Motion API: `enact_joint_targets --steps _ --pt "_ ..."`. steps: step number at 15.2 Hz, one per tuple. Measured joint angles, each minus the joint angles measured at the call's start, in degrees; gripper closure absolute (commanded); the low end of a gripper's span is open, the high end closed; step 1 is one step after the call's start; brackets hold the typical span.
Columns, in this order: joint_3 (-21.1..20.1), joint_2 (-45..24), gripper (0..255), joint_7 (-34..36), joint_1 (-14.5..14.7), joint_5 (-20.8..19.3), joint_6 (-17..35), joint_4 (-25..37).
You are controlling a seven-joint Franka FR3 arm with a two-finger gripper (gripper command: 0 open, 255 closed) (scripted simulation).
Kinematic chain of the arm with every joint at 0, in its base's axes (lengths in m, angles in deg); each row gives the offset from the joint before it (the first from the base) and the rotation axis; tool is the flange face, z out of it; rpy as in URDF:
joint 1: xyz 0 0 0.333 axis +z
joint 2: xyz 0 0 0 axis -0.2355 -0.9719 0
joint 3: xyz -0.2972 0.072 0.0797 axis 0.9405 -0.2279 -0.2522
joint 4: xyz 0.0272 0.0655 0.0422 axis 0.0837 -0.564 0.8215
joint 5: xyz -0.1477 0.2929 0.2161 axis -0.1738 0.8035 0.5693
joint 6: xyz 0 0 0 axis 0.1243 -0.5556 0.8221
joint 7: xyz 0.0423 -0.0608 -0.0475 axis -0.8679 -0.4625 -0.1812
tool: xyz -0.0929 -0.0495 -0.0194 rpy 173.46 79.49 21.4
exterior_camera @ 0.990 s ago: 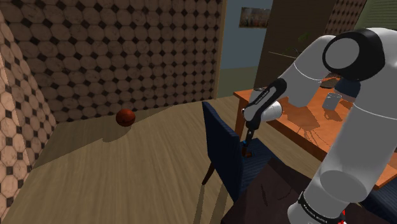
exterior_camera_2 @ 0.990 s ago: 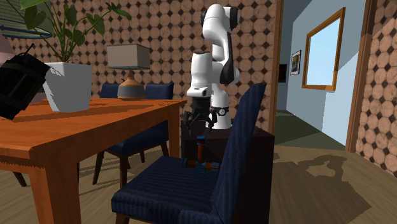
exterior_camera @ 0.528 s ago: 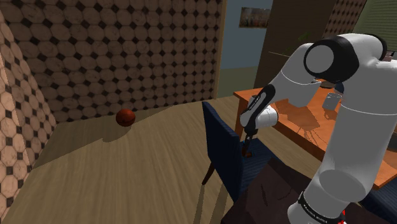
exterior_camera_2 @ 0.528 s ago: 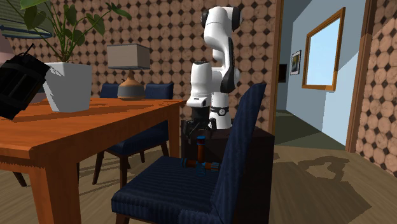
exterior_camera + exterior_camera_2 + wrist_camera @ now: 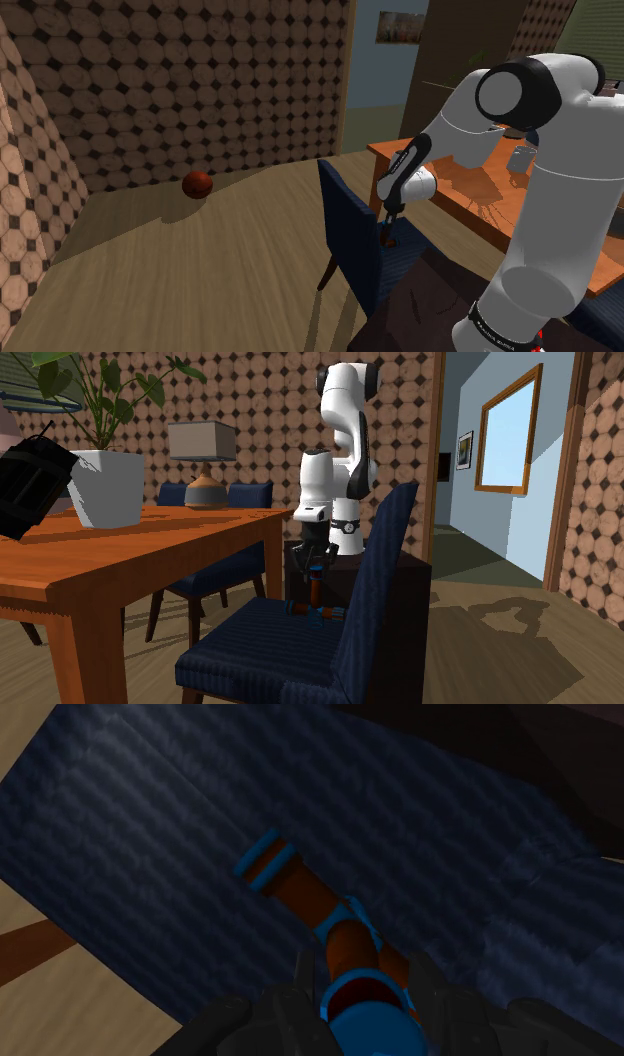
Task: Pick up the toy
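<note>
Toy (image 5: 300, 889): We see a brown pipe toy with blue rings. It lies on the seat of the chair (image 5: 250, 642), near the back of the seat. One end lies flat on the seat and one end sticks up.
Gripper (image 5: 362, 979): We see it hanging just over the chair seat, right on top of the toy's raised end. It is open. One black finger (image 5: 303, 979) is on each side of that end, very close, and we see a thin gap by it, so it is not squeezing.
Arm (image 5: 340, 442): It is white and bends down over the chair from the side of the chair.
Chair: It is dark blue with stripes on the seat.
Table (image 5: 150, 552): It is orange-brown and stands just beside the chair.
Ball (image 5: 198, 184): It is red-brown, on the floor, far from the chair, near the wall.
</note>
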State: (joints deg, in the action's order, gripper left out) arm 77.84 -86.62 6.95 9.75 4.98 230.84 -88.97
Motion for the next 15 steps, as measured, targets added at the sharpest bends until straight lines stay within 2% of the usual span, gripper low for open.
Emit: enact_joint_targets --steps 4,15 --pt "0.3 0.5 255 0.2 0.1 -0.5 -0.5 0.0" --pt "3.3 10.5 255 6.5 1.6 -9.2 -9.4 -0.3"
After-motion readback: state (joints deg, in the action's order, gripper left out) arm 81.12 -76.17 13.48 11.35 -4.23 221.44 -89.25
